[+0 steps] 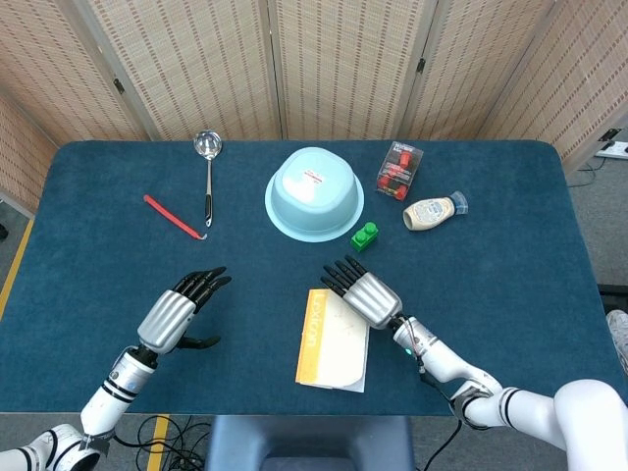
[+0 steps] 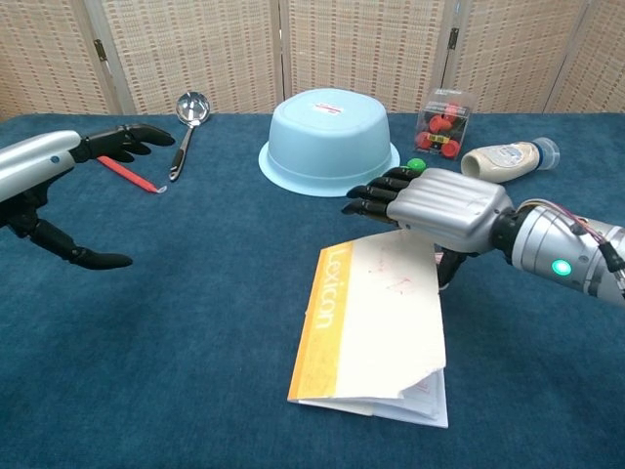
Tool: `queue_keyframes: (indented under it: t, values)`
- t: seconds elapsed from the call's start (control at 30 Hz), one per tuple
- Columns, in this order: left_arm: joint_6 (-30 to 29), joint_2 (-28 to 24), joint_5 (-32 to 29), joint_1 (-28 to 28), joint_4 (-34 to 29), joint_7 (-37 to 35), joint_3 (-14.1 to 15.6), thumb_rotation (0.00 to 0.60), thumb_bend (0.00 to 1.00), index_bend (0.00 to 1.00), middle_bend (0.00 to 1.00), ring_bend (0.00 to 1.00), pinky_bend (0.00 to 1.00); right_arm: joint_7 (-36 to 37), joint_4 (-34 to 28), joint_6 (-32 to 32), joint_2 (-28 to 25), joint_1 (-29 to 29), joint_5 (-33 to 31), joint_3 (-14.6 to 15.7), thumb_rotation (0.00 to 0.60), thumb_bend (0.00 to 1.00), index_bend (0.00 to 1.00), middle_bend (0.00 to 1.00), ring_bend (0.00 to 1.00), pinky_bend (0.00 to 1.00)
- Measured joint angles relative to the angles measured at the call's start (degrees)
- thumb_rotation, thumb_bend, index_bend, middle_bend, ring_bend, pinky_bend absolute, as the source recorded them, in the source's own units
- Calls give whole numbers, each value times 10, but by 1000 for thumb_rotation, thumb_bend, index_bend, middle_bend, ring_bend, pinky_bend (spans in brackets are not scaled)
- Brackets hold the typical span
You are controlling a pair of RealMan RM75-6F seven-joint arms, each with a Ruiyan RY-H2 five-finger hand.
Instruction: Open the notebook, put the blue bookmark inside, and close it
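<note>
The notebook (image 1: 334,339) (image 2: 376,332) lies shut on the blue cloth near the front edge, yellow spine to the left, its lower right cover corner curled. My right hand (image 1: 361,289) (image 2: 435,207) hovers over its far right corner with fingers stretched toward the left. The thumb hangs down at the notebook's right edge, touching it. My left hand (image 1: 177,312) (image 2: 39,166) floats at the left with fingers spread and holds nothing. No blue bookmark shows in either view.
An upturned light blue bowl (image 1: 314,193) (image 2: 329,142) sits behind the notebook. A green brick (image 1: 365,235), a red box (image 1: 399,170) and a lying bottle (image 1: 432,211) stand at the back right. A ladle (image 1: 207,177) and a red stick (image 1: 174,217) lie back left.
</note>
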State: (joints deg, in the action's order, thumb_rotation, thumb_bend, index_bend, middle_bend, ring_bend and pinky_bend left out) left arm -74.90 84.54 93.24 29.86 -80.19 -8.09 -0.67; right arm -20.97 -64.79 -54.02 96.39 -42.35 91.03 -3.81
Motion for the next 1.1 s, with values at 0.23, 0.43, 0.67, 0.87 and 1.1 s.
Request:
queue_keyframes:
  t: [0.23,0.43,0.67,0.87,1.1]
  values:
    - [-4,-5,1,-1,1,0,-4,600,161,127,76,132,172,2,-51,-35,-48,24,1,12,600,75,0,0,0,0]
    - [-12,-21,-6,-10,-1,-2,-8,600,161,127,76,132,172,-21,-140,-90,-136,66,-8,17,600,123,0,0,0,0]
    - [-30,-54,-38,-36,-11,2,-18,600,161,127,76,132,172,-32,-235,-190,-255,147,-24,25,600,180,0,4,0,0]
    - [-45,-89,-72,-69,-26,28,-22,600,160,127,76,132,172,6,-270,-272,-322,224,-30,40,600,195,0,18,0,1]
    - [-83,-115,-93,-117,-51,68,-17,600,161,127,76,132,172,72,-274,-347,-346,303,-28,62,600,202,0,38,0,32]
